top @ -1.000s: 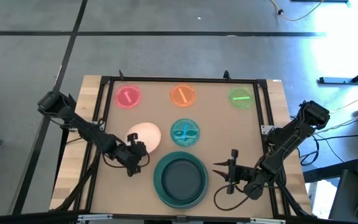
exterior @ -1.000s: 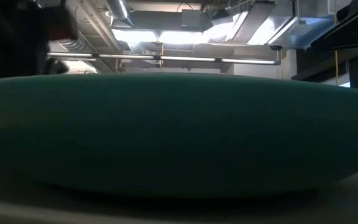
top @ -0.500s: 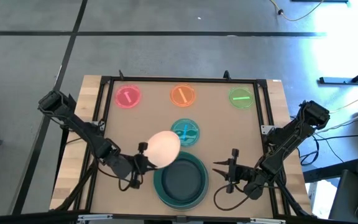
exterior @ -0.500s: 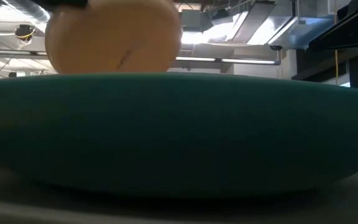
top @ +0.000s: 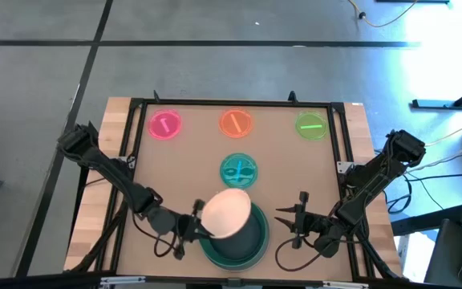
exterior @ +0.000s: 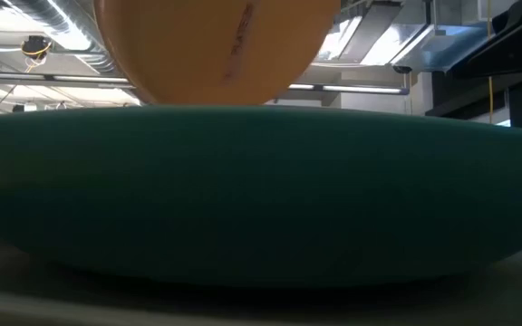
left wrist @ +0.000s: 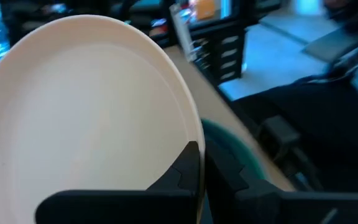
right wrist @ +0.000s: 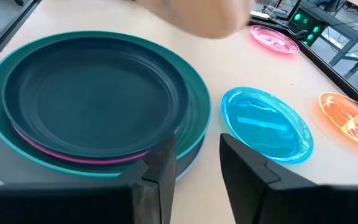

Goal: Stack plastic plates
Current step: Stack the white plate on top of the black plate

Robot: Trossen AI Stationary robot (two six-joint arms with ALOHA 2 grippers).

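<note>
The biggest thing on the surface (top: 287,172) is the stack of large plates (top: 243,241) at its near edge: a grey one at the bottom, a teal plate (right wrist: 194,134) over it, a magenta rim showing above that, and a dark plate (right wrist: 89,93) on top. Held tilted above the stack's left side is the pale pink plate (top: 226,212), its edge pinched in the left claw (top: 192,227), whose fingers (left wrist: 188,163) are closed tight on the rim. The right claw (top: 298,219) waits just right of the stack, well above the surface, its fingers (right wrist: 160,163) a little apart and holding nothing. Just behind the stack lies the clear blue plate (top: 238,171). Well beyond that, along the far edge, three small plates sit in a row, well apart: the translucent pink plate (top: 165,125) behind the stack's left, the orange plate (top: 236,123) straight behind, the green plate (top: 311,126) off to the right.
</note>
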